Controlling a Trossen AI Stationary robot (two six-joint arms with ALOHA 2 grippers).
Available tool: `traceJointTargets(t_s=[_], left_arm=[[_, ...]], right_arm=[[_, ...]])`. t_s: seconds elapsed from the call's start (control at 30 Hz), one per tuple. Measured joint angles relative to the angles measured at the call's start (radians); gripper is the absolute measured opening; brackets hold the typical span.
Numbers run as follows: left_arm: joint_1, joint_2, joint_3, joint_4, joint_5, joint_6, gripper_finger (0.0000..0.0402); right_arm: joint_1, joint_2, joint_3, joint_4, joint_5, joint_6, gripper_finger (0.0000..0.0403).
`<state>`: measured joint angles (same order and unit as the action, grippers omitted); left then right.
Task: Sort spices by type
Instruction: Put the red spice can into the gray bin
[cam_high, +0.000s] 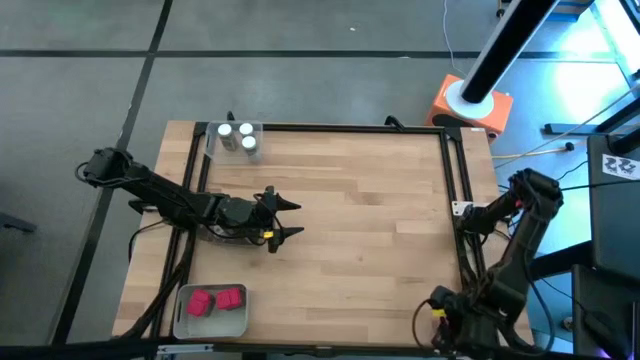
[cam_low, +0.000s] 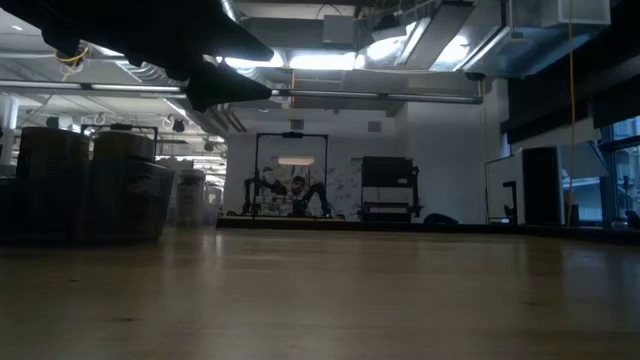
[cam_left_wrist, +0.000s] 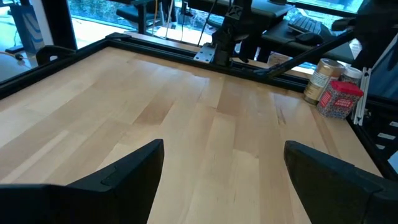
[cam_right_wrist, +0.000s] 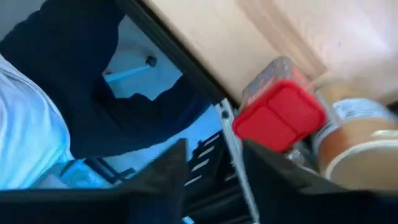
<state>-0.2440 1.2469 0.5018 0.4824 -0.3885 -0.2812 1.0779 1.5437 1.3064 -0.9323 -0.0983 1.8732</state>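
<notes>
High view: the pale wooden worktop carries a clear rectangular tray at its 11 o'clock corner, with three white-lidded round jars inside. A grey rectangular tray at the 7 o'clock corner holds two red boxy containers.
Unsorted spices: a red-lidded boxy spice container and a round jar with a tan lid stand close together at the worktop's edge, around 4 o'clock, beside the black frame rail.
Left gripper: over the worktop toward 9 o'clock, jaws wide, nothing between them.
Right gripper: just short of the red-lidded container; its jaws show a narrow gap with nothing in it.
Risk, closing on air: the red-lidded container sits off to one side of the gap rather than inside it, so the jaws may shut on nothing.
Risk, knock-over: the tan-lidded jar looks almost touching the red-lidded one. A finger pushed between them could tip the jar or shove it against the rail.
Risk, fall: both containers sit near the edge, so a sideways nudge could send one off the worktop.
Risk, arm clash: carrying the red-lidded container to the grey tray at 7 o'clock means crossing near the left gripper.
</notes>
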Motion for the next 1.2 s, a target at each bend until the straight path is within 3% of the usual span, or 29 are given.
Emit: traceJointTargets(t_s=[0.17, 0.23, 0.43, 0.63, 0.9, 1.2], left_arm=[[0.0, 0.0, 0.0, 0.001, 0.0, 0.001, 0.0315], [0.0, 0.0, 0.001, 0.002, 0.0, 0.002, 0.0315], [0.0, 0.0, 0.001, 0.001, 0.0, 0.003, 0.0315], [0.0, 0.0, 0.001, 0.001, 0.0, 0.001, 0.0315], [0.0, 0.0, 0.001, 0.0, 0.0, 0.001, 0.0315], [0.0, 0.0, 0.001, 0.001, 0.0, 0.003, 0.0315]], right_arm=[[0.017, 0.036, 0.0, 0.019, -0.052, 0.04, 0.0033], [0.017, 0.058, 0.0, 0.004, -0.068, 0.022, 0.001], [0.016, 0.111, -0.001, -0.015, -0.109, -0.028, 0.0029], [0.016, 0.145, -0.001, -0.022, -0.13, -0.052, 0.0005], [0.015, 0.193, 0.002, -0.105, -0.164, -0.109, 0.0012], [-0.041, 0.197, 0.003, -0.138, -0.076, -0.227, 0.0013]])
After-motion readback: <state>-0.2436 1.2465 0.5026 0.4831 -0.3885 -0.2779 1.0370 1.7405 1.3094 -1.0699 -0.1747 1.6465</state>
